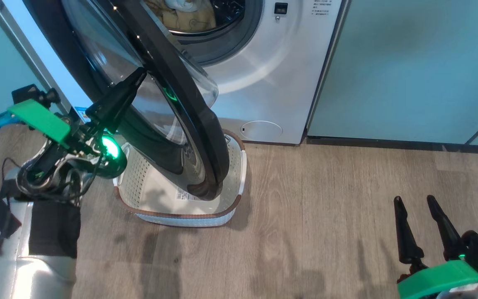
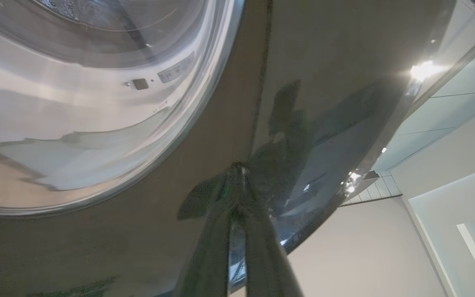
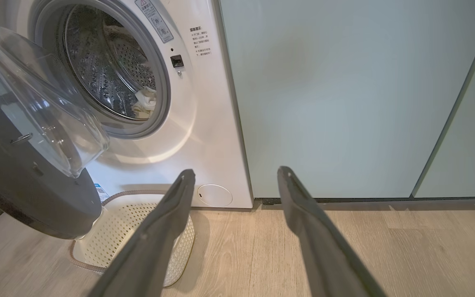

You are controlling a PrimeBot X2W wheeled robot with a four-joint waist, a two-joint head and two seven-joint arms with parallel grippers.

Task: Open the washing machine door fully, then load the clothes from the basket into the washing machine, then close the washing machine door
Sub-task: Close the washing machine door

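**Position.** The washing machine door (image 1: 193, 120) stands partly open and runs from the upper left of the head view down to its centre. Its lower edge hangs over the basket (image 1: 183, 216). The basket appears empty, with its label sticker exposed. The clothes (image 1: 181, 16) lie inside the drum of the washing machine (image 1: 272, 62) at the top of the frame. Closing the door appears to be the step in hand.

**Claws.** The left gripper (image 1: 138, 78) has its fingers pressed together with nothing between them. The tips are set against the door's glossy outer face. In the left wrist view they meet their own reflection, which suggests contact. The right gripper (image 1: 414, 203) is spread wide and idle at the lower right of the frame, well apart from the machine.

**Handling assessment.**
- The door looks rigid and fairly heavy, and it will turn about its hinge rather than flex.
- The black face is mirror-smooth, so closed tips are liable to skid sideways under load.
- The bulging glass bowl (image 3: 43, 107) should not take a point load.

**Recommended contact.** Push on the black ring, close to the free edge and far from the hinge side, with the force square to the face. No handle recess can be made out in these views.

**Risk.** The door's lower edge passes close above the basket rim, and I cannot tell whether it will clear.
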